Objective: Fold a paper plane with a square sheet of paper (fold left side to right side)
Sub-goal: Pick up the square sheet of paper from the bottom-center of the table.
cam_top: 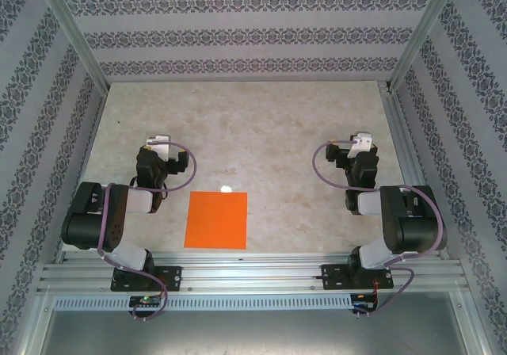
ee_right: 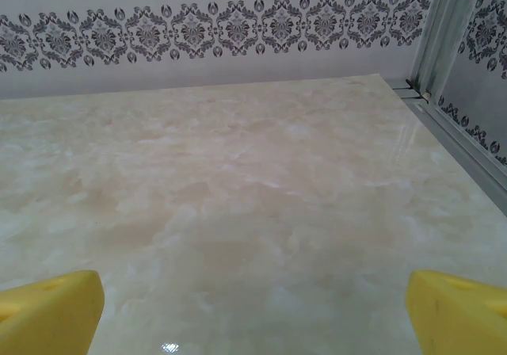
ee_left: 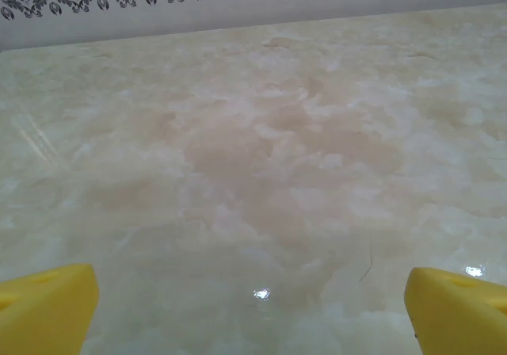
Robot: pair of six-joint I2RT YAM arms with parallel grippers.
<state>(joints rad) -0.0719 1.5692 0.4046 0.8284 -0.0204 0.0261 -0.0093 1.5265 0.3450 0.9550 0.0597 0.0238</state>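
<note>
The square sheet of paper [cam_top: 215,219] is bright orange and lies flat and unfolded on the marble table, near the front edge between the two arm bases. My left gripper [cam_top: 161,147] hovers to the sheet's upper left, apart from it. My right gripper [cam_top: 358,145] is further off to the sheet's upper right. In the left wrist view the left gripper [ee_left: 253,315] is open, its yellow fingertips [ee_left: 47,307] wide apart over bare table. The right gripper [ee_right: 253,311] is likewise open, with yellow fingertips [ee_right: 459,307] at the frame's corners and nothing between them.
Patterned walls [cam_top: 238,34] close the table on the far, left and right sides. An aluminium post [ee_right: 436,38] and side rail run along the right edge. Slotted aluminium rails [cam_top: 253,276] carry the arm bases at the near edge.
</note>
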